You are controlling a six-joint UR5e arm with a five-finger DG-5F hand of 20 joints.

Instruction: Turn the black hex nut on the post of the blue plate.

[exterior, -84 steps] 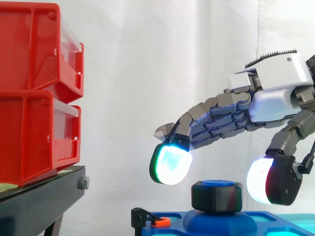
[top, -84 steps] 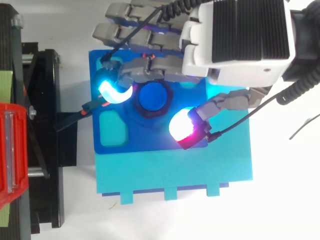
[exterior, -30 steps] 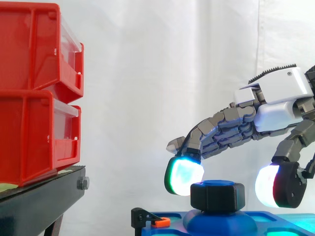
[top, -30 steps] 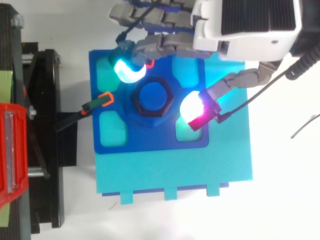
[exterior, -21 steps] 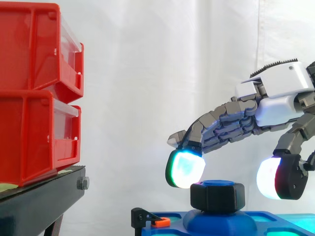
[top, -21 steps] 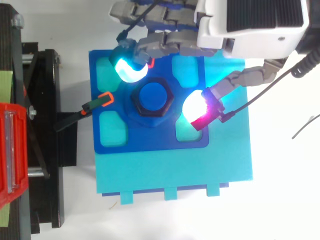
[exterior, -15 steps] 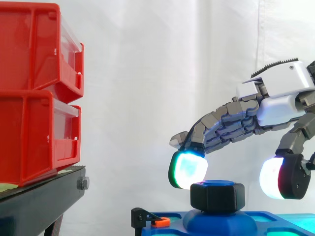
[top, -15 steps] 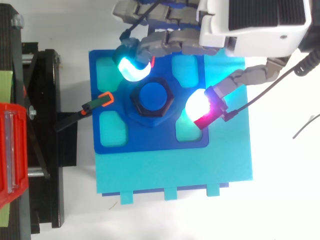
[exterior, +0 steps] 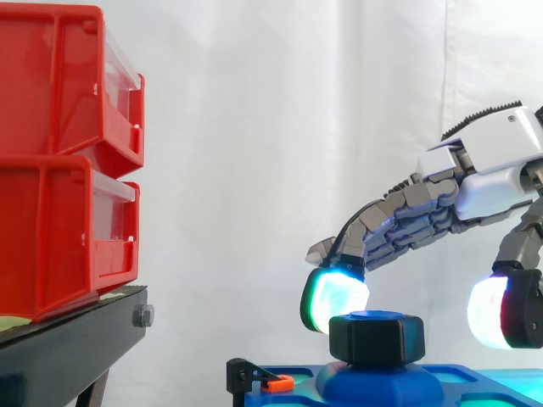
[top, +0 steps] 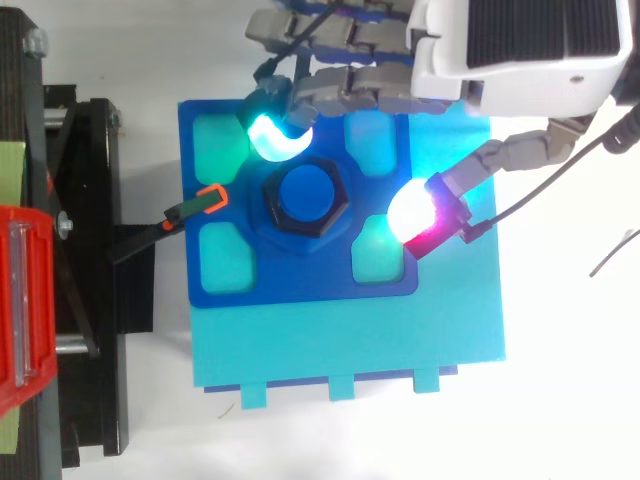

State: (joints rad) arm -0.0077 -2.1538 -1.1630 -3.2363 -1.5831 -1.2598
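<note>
The black hex nut (top: 303,199) (exterior: 377,337) sits on the blue post (top: 305,193) at the middle of the blue plate (top: 300,285). My hand (top: 520,45) (exterior: 488,174) hovers over the plate, open, holding nothing. Its fingers reach out with a cyan-green pad (top: 276,136) (exterior: 333,299) just beyond the nut's far left corner. The thumb pad (top: 418,214) (exterior: 501,310), white and red, hangs to the right of the nut, apart from it.
The blue plate lies on a turquoise base (top: 350,345). An orange-tipped black clip (top: 200,201) (exterior: 263,381) sits at the plate's left edge. Red bins (exterior: 64,161) are stacked on a black stand (exterior: 68,356) to the left.
The hand has drifted right and slightly back; the thumb pad has moved away from the nut, now well clear of it. The nut has not visibly turned.
</note>
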